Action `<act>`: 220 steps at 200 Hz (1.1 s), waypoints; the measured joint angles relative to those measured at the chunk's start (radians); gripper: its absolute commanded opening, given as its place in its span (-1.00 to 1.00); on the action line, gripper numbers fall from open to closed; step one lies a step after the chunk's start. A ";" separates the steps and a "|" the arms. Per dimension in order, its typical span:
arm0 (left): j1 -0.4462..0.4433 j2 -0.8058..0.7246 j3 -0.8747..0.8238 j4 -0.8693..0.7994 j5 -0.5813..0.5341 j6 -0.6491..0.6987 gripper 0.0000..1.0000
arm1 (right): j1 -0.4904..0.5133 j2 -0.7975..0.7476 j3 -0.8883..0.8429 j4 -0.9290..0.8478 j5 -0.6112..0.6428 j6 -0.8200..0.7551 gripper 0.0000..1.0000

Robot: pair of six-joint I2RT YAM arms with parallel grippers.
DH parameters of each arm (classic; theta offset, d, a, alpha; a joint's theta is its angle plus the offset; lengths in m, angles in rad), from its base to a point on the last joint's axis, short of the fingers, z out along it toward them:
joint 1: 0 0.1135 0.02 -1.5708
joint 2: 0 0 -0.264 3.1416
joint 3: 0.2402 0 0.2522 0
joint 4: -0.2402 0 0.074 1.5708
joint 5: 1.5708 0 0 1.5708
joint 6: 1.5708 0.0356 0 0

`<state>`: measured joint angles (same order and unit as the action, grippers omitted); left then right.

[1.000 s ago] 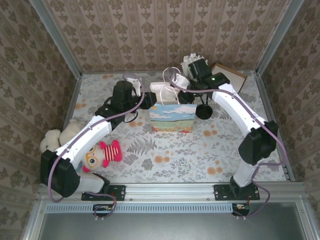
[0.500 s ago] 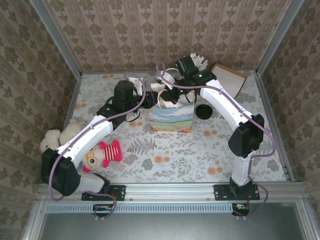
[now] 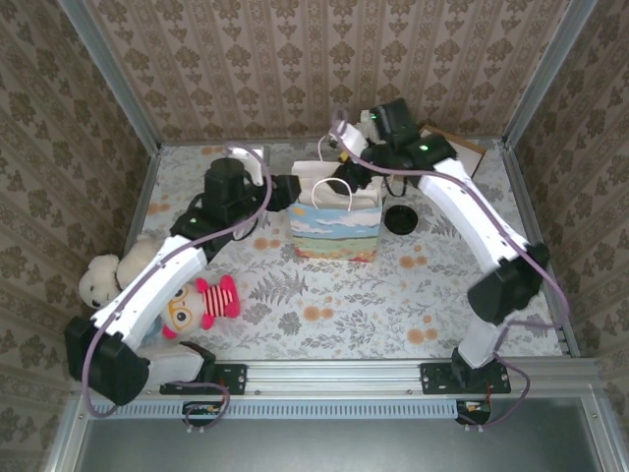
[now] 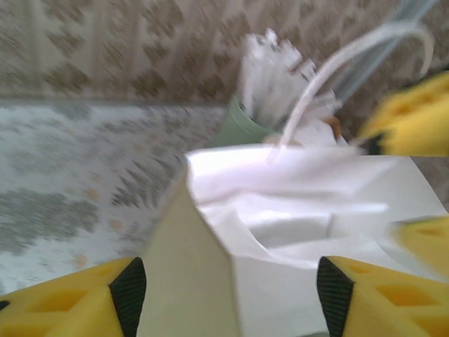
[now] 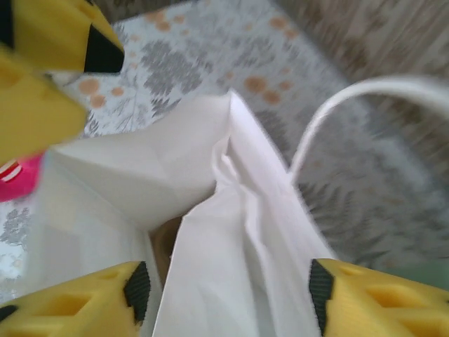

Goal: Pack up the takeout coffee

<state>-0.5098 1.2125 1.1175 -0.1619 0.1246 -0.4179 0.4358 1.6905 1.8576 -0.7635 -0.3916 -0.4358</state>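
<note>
Floral table (image 3: 324,315): left end effector (image 4: 228,295), right end effector (image 5: 228,295) spread wide astride gift bag (image 3: 336,234).

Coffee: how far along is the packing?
Done: the bag stands upright, mouth open. In hand: the left gripper and right gripper are both at its top, jaws open astride the paper walls. The coffee is already down in the bag, ungripped.
</note>
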 measured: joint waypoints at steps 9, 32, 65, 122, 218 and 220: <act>0.033 -0.033 0.000 -0.013 -0.035 0.018 0.64 | -0.011 -0.076 -0.042 0.033 0.022 0.017 0.59; 0.129 -0.110 -0.003 -0.033 -0.143 0.061 0.99 | -0.051 -0.280 -0.206 0.201 0.114 0.103 1.00; 0.258 -0.236 -0.143 0.041 -0.292 0.126 1.00 | -0.157 -0.554 -0.548 0.496 0.374 0.267 1.00; 0.459 -0.175 -0.525 0.263 -0.373 0.179 1.00 | -0.459 -0.678 -1.062 0.720 0.779 0.550 1.00; 0.449 0.156 -0.632 0.602 -0.243 0.374 1.00 | -0.634 -0.302 -1.366 1.101 0.531 0.678 1.00; 0.448 0.160 -0.632 0.609 -0.243 0.379 1.00 | -0.634 -0.293 -1.364 1.106 0.521 0.676 1.00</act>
<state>-0.0620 1.3727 0.4850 0.4469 -0.1184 -0.0391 -0.1982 1.3972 0.4938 0.3428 0.1295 0.2405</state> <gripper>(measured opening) 0.997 0.999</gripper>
